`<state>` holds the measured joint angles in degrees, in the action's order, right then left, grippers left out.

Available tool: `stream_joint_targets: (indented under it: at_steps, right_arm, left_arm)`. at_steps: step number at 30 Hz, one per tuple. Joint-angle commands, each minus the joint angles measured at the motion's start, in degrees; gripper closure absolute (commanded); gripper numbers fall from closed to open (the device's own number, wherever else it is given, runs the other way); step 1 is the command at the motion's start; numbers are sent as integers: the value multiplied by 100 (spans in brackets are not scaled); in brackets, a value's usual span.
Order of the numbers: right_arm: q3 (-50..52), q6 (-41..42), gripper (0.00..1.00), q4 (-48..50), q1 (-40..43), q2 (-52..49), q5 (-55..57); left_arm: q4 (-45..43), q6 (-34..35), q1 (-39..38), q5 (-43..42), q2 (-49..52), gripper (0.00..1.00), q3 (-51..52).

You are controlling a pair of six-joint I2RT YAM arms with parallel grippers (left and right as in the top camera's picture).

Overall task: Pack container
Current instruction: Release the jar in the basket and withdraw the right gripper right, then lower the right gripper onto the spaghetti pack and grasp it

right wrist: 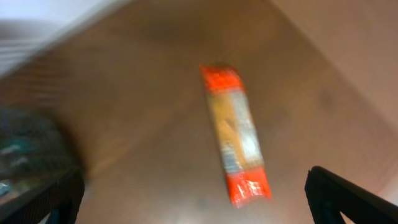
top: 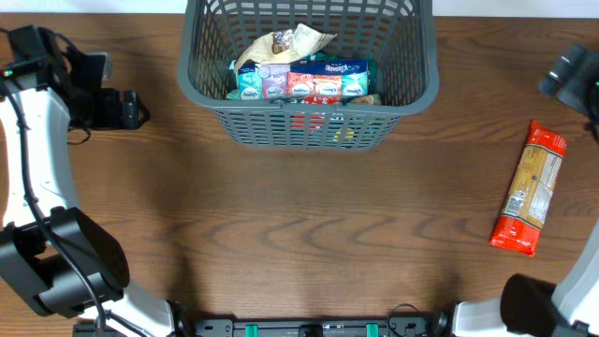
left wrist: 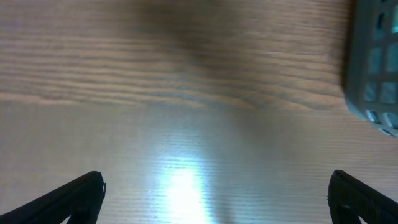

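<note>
The container (top: pixel 309 105), a dark grey slotted basket, stands at the table's far middle and holds several snack packets (top: pixel 304 80). Its corner (left wrist: pixel 373 68) shows at the right of the left wrist view, and it is a dark blur (right wrist: pixel 25 149) in the right wrist view. A long pasta packet with orange ends (top: pixel 531 187) lies on the wood at the right, and the blurred right wrist view also shows the packet (right wrist: pixel 235 140). My left gripper (top: pixel 131 109) (left wrist: pixel 217 199) hangs open and empty left of the basket. My right gripper (top: pixel 569 73) (right wrist: pixel 193 199) is open and empty, beyond the packet's far end.
Dark wooden table (top: pixel 309 225) all around. The arm bases stand at the near corners, left (top: pixel 65 262) and right (top: pixel 543 300). A black rail (top: pixel 309 328) runs along the front edge.
</note>
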<state>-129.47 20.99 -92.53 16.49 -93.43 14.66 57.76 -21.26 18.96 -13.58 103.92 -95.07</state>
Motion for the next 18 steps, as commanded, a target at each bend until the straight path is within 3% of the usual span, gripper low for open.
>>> stream_joint_targets:
  at_steps: [1,5,10,18]
  right_arm:
    - [26,767,1,-358,710,-46,-46]
    - [275,702,1,-474,1342,-46,-332]
    - [1325,525,1,-264,1792,-55,-525]
    - [4061,-699,1,1657,1869,-59,-892]
  left_arm:
    - [-33,-83,-153,-52,-251,1,20]
    - [-35,-79,-151,-48,-267,1,20]
    - [-42,-83,-153,-11,-267,1,20]
    - [-98,-92,-153,-11,-267,1,20]
